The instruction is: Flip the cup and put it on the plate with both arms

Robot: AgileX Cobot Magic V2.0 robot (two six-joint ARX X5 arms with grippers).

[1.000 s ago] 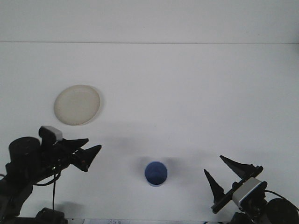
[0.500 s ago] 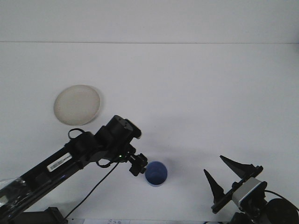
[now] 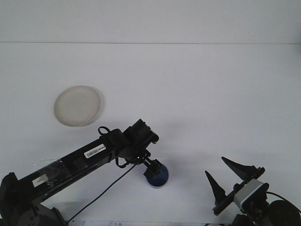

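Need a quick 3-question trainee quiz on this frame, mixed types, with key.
1. True or false: the small blue plastic cup sits on the round cream plate.
2. Which gripper is at the cup? A) left gripper B) right gripper
3. Fill in: the right gripper's fingers are ____.

Key: 1 false, the cup stands on the white table, apart from the plate. 2 A. 3 open.

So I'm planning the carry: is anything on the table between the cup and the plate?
Nothing visible. Between the cup and the plate lies bare table; only the left arm crosses above that stretch.
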